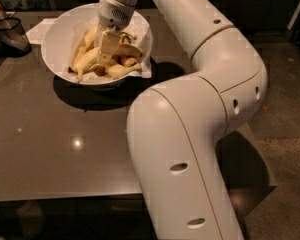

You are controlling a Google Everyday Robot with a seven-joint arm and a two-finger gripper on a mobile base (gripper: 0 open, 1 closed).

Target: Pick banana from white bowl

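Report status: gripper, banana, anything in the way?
Gripper low inside white bowl, among the bananas. None lifted clear yet. Paper liner crinkled over the rim beside it; dark mesh basket stands apart, not in the way.

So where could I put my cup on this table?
The brown table is bare in front of the white bowl, left of the robot arm. It's crowded up top: the end effector sits among the bananas, with a mesh basket at the left edge.
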